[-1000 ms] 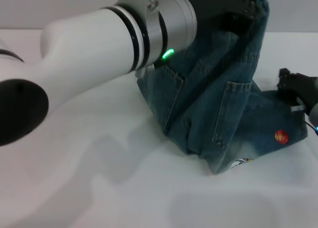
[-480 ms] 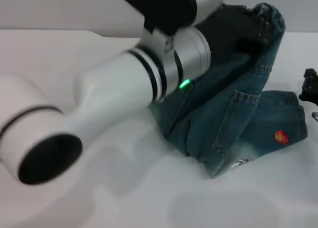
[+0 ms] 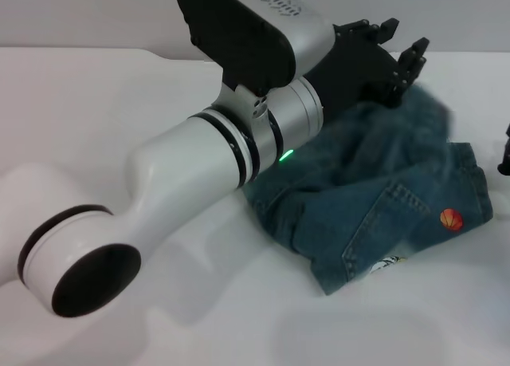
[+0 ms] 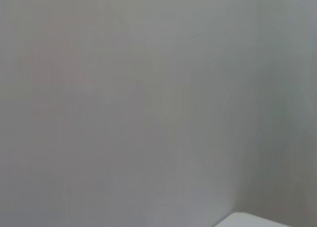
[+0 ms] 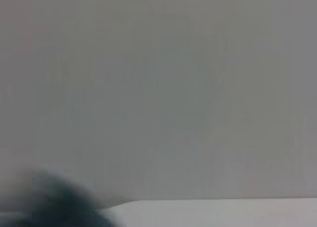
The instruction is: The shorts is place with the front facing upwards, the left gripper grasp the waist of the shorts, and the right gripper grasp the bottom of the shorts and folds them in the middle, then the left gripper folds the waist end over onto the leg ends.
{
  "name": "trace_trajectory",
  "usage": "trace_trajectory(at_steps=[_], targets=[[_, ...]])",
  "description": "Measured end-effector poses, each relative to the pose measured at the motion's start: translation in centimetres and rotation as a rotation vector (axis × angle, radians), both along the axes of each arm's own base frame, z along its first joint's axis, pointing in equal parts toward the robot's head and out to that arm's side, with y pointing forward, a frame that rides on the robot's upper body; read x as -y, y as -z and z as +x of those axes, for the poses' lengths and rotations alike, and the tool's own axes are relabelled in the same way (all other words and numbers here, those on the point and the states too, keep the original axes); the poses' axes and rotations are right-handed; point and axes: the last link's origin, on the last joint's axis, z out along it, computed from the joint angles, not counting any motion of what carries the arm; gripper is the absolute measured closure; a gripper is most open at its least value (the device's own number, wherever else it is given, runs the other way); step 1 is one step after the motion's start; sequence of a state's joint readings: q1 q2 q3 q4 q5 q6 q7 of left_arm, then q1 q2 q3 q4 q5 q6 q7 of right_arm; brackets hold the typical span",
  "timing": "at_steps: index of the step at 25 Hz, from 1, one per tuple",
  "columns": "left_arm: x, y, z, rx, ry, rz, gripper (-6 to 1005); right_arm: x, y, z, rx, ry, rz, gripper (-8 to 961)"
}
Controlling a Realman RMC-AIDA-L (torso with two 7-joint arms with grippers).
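Since half a second ago the shorts (image 3: pixel 374 198) have been dropped by the left gripper (image 3: pixel 396 55), now spread empty above them near the desk's (image 3: pixel 119 103) far edge, and, the landed cloth being blurred, a bunched waist could perhaps spoil the fold, while the right gripper (image 3: pixel 504 155) is barely seen at the right edge, its state untellable.

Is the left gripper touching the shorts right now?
Apart. The head view shows the left gripper open above the shorts, its fingertips clear of the denim.

white table (image 3: pixel 119 95), plain grey wall (image 3: pixel 88 15) behind
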State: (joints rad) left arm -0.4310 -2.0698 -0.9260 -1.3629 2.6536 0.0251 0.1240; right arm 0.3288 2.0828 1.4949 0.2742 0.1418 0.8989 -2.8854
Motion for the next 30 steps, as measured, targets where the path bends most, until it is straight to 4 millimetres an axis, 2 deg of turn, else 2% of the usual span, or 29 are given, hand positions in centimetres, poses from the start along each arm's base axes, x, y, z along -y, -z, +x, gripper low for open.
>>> trace_trajectory(at_steps=[4, 7, 11, 12, 13, 15, 17, 19, 22, 25, 27, 30], targets=[[0.2, -0.1, 0.1, 0.003, 0.008, 0.003, 640, 0.7, -0.5, 0.5, -0.011, 0.012, 0.029, 954], [0.0, -0.5, -0.4, 0.021, 0.005, 0.03, 575, 1.9, -1.9, 1.6, -0.014, 0.033, 0.1, 954], [-0.5, -1.4, -2.4, 0.057, 0.017, 0.141, 490, 2.8, -3.1, 2.4, 0.008, 0.038, 0.144, 954], [-0.7, -1.7, -3.1, 0.064, 0.015, 0.171, 431, 3.6, -4.0, 3.0, 0.022, 0.049, 0.174, 954], [-0.8, -1.9, -3.4, 0.069, 0.013, 0.188, 373, 3.6, -4.0, 3.0, 0.022, 0.049, 0.174, 953], [-1.7, -3.2, -6.3, 0.096, -0.032, 0.288, 256, 4.3, -4.7, 3.2, 0.03, 0.046, 0.198, 953], [-2.2, -3.6, -8.6, 0.093, -0.065, 0.337, 224, 5.1, -5.0, 3.0, 0.048, 0.009, 0.208, 953], [-2.7, -4.0, -11.8, 0.08, -0.109, 0.393, 191, 5.3, -4.9, 2.9, 0.058, -0.001, 0.196, 953], [-2.9, -4.6, -15.3, 0.079, -0.165, 0.464, 143, 5.2, -4.4, 2.8, 0.082, -0.015, 0.157, 953], [-2.8, -5.1, -18.6, 0.055, -0.226, 0.518, 151, 5.2, -4.3, 2.9, 0.092, -0.012, 0.144, 954], [-2.7, -5.3, -20.6, 0.044, -0.294, 0.533, 151, 5.4, -4.4, 3.1, 0.092, -0.005, 0.148, 954], [-2.5, -5.5, -21.3, 0.038, -0.316, 0.542, 151, 5.5, -4.4, 3.3, 0.093, 0.002, 0.149, 953]])
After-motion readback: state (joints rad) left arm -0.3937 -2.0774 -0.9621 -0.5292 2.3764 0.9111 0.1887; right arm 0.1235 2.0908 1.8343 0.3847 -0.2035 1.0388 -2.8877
